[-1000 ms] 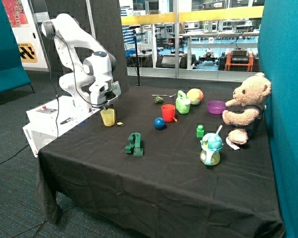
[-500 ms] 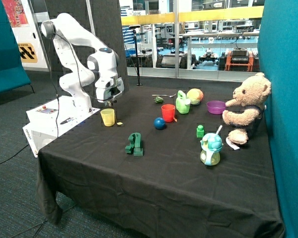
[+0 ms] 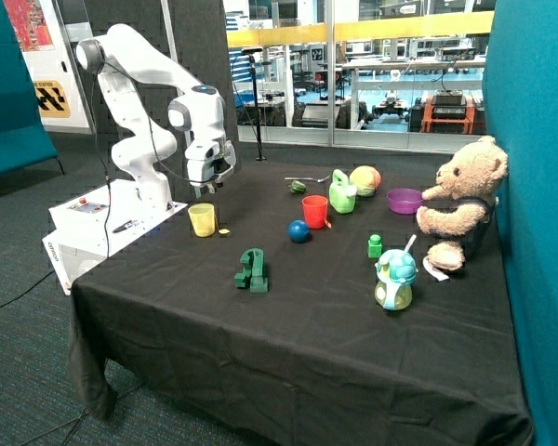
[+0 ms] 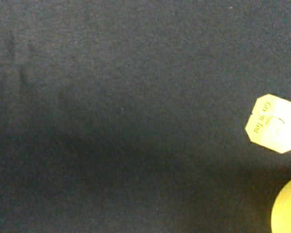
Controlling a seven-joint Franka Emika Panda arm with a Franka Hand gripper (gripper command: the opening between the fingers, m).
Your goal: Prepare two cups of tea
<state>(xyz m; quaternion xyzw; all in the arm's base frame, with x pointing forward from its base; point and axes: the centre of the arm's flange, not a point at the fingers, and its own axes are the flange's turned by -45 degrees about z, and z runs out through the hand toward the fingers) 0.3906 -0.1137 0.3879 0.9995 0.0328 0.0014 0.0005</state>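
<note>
The gripper [image 3: 207, 190] has lifted off the yellow cup [image 3: 202, 219], now below it; finger state unclear. Paper tag [image 4: 273, 123] lies beside the cup, suggesting 1 tea bag delivered.

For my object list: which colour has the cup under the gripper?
Yellow cup, clearest in the outside view, below the gripper.

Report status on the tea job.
Gripper raised above the yellow cup, holding nothing visible. Tea tag lies on the cloth beside that cup. Red cup untouched.
</note>
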